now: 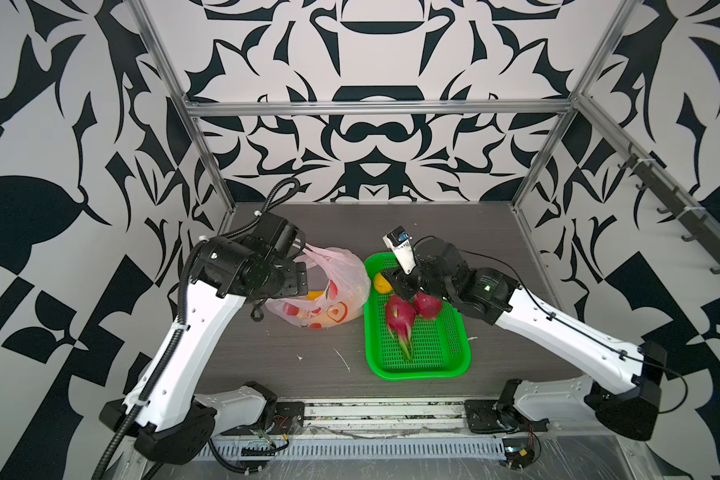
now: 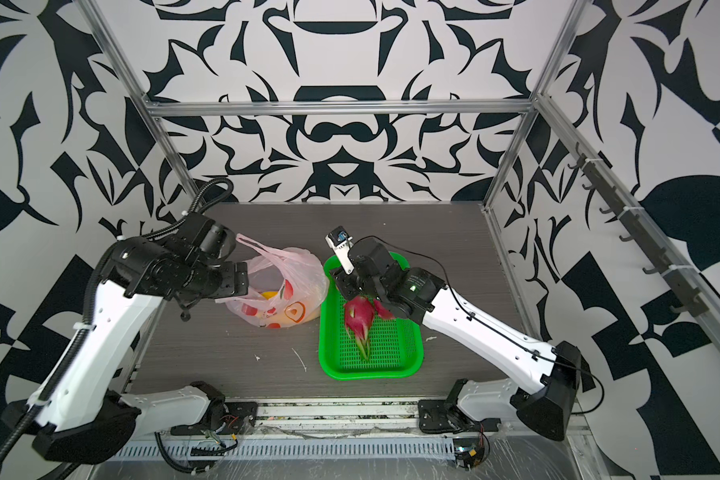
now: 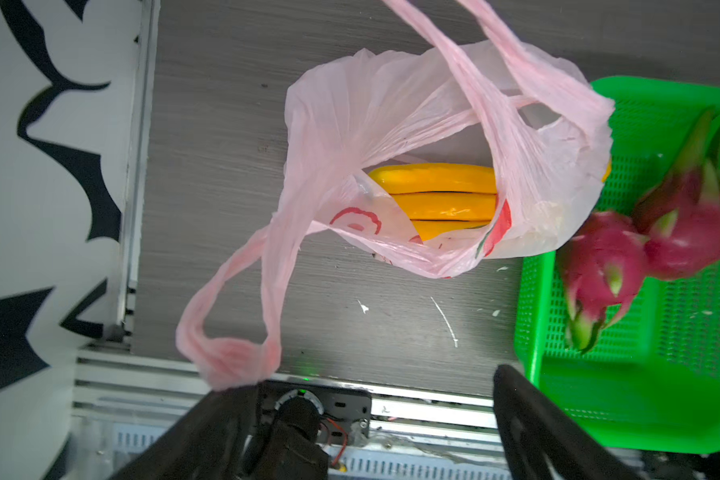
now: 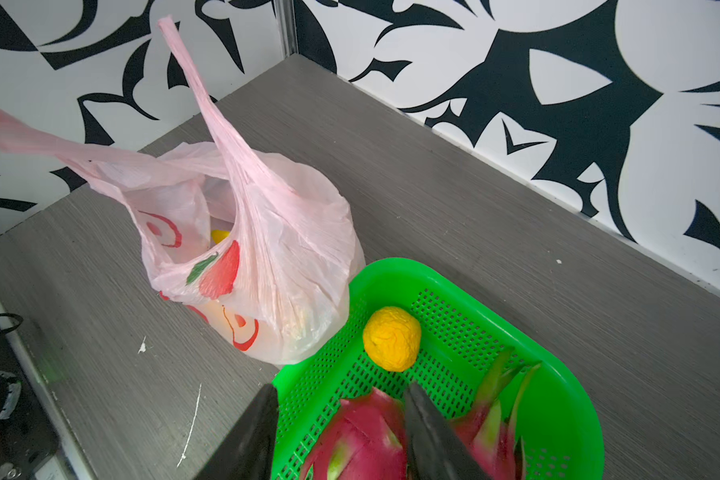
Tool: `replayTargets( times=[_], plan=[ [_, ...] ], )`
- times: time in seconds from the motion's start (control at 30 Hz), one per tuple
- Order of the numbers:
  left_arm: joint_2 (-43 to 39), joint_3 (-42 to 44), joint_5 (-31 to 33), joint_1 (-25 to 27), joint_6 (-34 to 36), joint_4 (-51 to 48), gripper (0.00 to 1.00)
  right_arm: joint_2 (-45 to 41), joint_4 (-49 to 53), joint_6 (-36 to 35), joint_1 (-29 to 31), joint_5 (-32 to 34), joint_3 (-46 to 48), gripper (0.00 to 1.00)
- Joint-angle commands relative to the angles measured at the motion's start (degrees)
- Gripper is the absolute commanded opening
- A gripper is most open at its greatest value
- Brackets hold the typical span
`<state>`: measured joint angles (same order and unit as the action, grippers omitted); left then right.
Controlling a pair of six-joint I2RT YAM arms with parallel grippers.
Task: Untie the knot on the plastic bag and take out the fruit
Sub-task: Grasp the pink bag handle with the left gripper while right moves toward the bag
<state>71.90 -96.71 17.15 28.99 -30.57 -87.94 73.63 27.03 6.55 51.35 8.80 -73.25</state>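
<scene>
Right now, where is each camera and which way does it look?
Top views: high over the base end, looking down at the table; left arm and right arm show.
Left wrist: on left arm, looking into the bag; left gripper fingers show.
Right wrist: on right arm, facing basket and bag; right gripper fingers show.
Shared: both wrist views show bag and basket.

Magenta, green-tipped dragon fruits (image 1: 400, 316), a yellow round fruit (image 1: 381, 283), a green basket (image 1: 435, 365) and a pale-pink, red-printed bag (image 1: 344, 268) are being pictured.
</scene>
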Motion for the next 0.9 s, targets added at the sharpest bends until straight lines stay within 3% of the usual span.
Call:
replayTargets(
  times=[0.0,0.13,0.37,0.83,0.87],
  plan=[
    [3.9,0.3,0.6,-2.0,8.4,2.4,0.93,-0.9,-1.1,2.6,0.1,0.6,-0.6,0.52],
    [8.4,0.6,-1.9,-7.1,13.4,7.3,0.86,-1.1,-2.1,4.4,0.7,0.5,0.8,0.52],
    [14.7,1.2,-4.2,-12.1,18.8,9.8,0.86,-0.6,-3.7,6.4,1.6,0.5,1.9,0.51],
    [23.3,6.1,-8.8,-12.5,21.0,11.6,0.86,2.8,-7.4,7.0,2.1,-0.5,1.0,0.51],
    [23.7,6.6,-8.9,-12.6,21.0,12.0,0.81,2.9,-7.6,7.1,2.1,-0.5,1.1,0.51]
  ],
)
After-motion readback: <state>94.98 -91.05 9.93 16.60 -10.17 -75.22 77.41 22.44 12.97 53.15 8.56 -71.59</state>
